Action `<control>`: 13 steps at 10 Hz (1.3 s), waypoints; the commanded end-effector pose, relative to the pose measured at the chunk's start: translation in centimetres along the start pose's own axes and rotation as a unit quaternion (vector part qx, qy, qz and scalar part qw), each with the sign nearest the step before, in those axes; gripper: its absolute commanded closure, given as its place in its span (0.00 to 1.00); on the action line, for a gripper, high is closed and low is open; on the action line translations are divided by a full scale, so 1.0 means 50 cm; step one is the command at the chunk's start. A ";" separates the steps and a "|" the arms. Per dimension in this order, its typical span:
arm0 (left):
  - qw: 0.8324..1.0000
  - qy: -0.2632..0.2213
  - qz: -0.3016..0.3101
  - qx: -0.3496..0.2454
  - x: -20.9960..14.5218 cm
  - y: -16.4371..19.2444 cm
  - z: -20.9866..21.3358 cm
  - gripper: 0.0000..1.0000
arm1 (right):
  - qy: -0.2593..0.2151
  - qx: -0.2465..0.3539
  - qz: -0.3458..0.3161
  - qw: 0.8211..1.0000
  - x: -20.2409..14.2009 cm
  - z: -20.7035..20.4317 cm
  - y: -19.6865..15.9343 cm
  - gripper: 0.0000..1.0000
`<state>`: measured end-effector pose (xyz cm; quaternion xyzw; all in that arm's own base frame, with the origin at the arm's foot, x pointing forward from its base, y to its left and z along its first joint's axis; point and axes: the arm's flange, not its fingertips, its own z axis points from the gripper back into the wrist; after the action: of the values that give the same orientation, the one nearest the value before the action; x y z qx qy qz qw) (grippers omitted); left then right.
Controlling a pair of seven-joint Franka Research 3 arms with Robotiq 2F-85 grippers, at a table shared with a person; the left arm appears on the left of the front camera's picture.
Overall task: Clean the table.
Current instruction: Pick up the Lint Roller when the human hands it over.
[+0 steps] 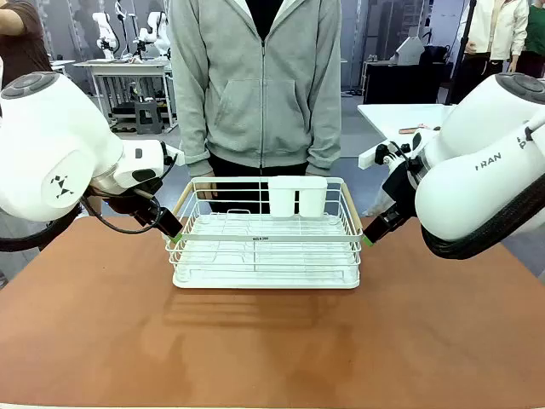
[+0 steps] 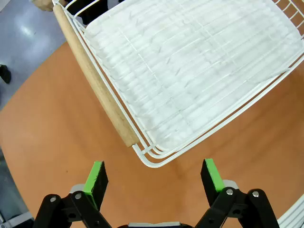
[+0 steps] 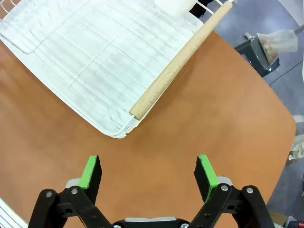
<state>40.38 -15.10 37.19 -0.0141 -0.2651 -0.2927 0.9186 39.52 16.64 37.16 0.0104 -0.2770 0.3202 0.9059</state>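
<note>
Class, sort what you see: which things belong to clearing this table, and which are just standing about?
Job: table, wire rack, white holder in it, left gripper, right gripper (both open by the rack's handles).
Just about: person in grey hoodie, white-topped table behind.

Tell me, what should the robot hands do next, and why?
Probably ease each gripper forward around its wooden handle. The left gripper and right gripper hang open just short of the handles, and the rack sits on the table.
</note>
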 end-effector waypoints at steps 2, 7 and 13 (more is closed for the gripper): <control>1.000 0.000 0.000 0.000 0.000 0.000 0.000 0.00 | 0.000 0.000 0.000 1.000 0.000 0.000 0.000 0.00; 1.000 0.000 0.000 0.000 0.000 0.000 0.000 0.00 | 0.000 0.000 0.000 1.000 0.000 0.000 0.000 0.00; 0.973 0.036 0.109 -0.202 0.093 0.145 0.157 0.00 | -0.045 0.217 -0.120 0.968 0.026 0.180 -0.122 0.00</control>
<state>40.95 -15.30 43.46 -0.1756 -0.2153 -0.2808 0.9187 38.66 16.41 42.58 0.1500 -0.2602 0.2899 0.9087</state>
